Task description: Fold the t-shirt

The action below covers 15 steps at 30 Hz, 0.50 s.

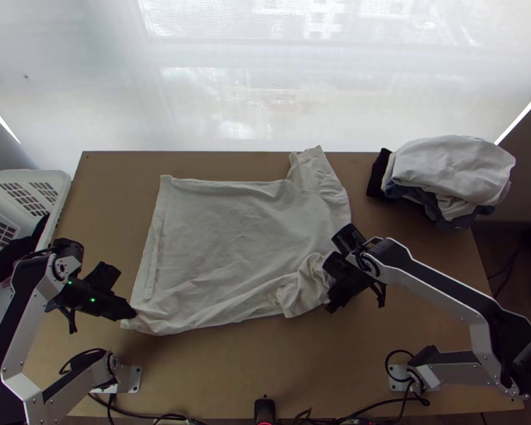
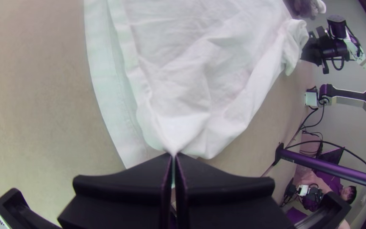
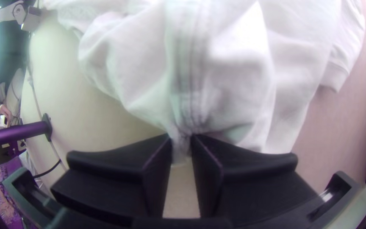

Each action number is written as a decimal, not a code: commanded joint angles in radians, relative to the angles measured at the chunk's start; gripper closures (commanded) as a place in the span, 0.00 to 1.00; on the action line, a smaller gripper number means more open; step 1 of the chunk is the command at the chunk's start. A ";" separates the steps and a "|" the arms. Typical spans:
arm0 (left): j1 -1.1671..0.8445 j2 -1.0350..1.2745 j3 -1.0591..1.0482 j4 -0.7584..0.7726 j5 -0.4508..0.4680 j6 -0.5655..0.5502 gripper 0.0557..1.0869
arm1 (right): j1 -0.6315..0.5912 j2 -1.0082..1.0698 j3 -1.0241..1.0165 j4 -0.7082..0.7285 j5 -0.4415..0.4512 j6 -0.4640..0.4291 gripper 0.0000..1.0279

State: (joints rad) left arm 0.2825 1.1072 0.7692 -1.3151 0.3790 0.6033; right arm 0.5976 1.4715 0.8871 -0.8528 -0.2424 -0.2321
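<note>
T-shirt (image 1: 223, 241), left tool (image 1: 132, 314) pinching corner, right tool (image 1: 333, 282) pinching bunched part, right wrist view revealing seam (image 3: 188, 72)

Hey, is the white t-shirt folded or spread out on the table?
Spread out, not folded: the white t-shirt lies wide across the table, one sleeve sticking out, though cloth bunches at the right pincer.

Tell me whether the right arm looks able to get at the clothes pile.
Probably not yet: the right hand is shut on the shirt. Once freed, it could likely reach the pile, close by.
</note>
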 commanded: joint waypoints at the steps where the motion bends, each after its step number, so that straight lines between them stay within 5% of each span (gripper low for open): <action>1: 0.000 0.008 0.004 -0.001 0.001 0.009 0.97 | -0.012 -0.099 0.003 0.000 0.012 0.002 0.97; 15: 0.014 -0.001 0.035 -0.036 0.000 0.036 0.97 | 0.091 -0.266 0.000 -0.641 0.015 -0.107 0.97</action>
State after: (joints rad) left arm 0.2905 1.1145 0.7940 -1.3327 0.3790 0.6250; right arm 0.6197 1.2671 0.8776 -1.2469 -0.2283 -0.3088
